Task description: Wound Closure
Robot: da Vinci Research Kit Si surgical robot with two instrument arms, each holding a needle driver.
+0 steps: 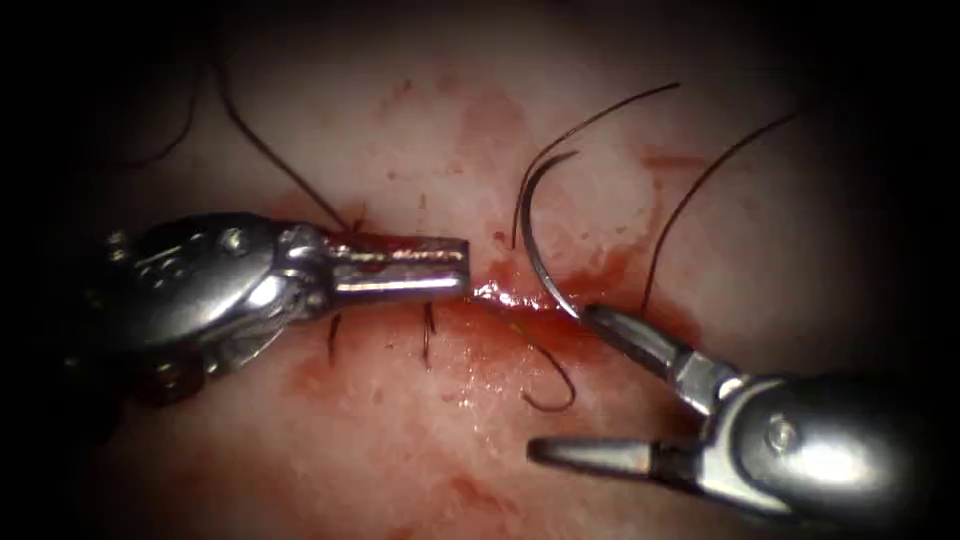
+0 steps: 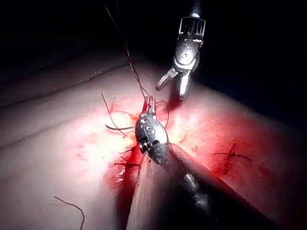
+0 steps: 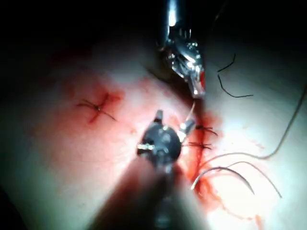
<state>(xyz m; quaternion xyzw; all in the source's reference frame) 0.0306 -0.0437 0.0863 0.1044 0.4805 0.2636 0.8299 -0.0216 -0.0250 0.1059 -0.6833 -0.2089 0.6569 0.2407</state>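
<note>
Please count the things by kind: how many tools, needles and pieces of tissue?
Tools: 2 (left tool shut, hold unclear; right tool open, empty)
Needle: 1, free of both tools, one end at the cut, whether in tissue unclear
Tissue: 1
Total: 4

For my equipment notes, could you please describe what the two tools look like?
Both are polished silver metal. The left tool has a rounded wrist housing with small round screws and straight, blunt, toothed jaws smeared with red fluid. The right tool has a similar rounded housing with one visible screw and slim, tapering, pointed jaws. No cables are visible.
</note>
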